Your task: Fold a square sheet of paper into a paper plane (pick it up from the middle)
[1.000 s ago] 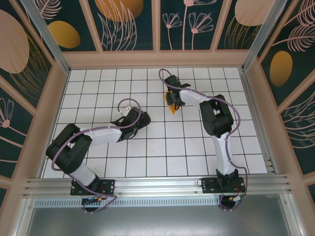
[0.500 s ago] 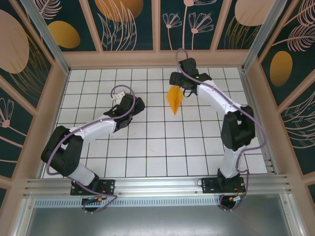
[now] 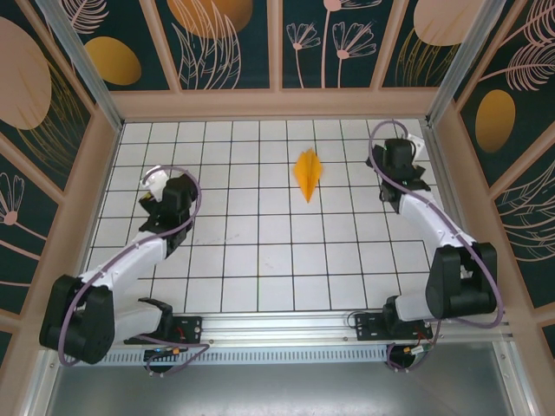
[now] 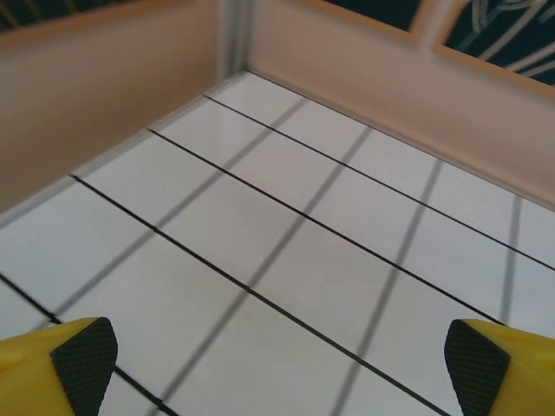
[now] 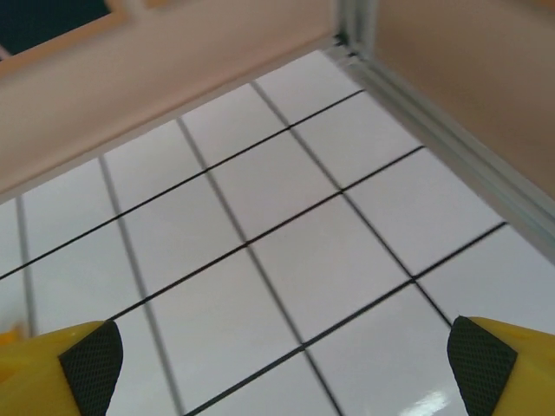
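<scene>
2 grippers stand wide open and hold nothing: the left gripper (image 4: 277,360) at the left side, the right gripper (image 5: 282,362) far right. The paper plane (image 3: 307,173) lies alone on the far middle tiles (image 3: 260,260) between them. I think the folding is done, with nothing left.

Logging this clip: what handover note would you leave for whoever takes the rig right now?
Left claw: open, empty, over bare tiles on the left side.
Right claw: open, empty, near the far right corner.
Paper plane: a folded orange dart lying on the tiled table, far centre, between the two claws and touched by neither.
Done: the folding looks finished and the plane is set down.
Left: probably only parking the arms.
</scene>
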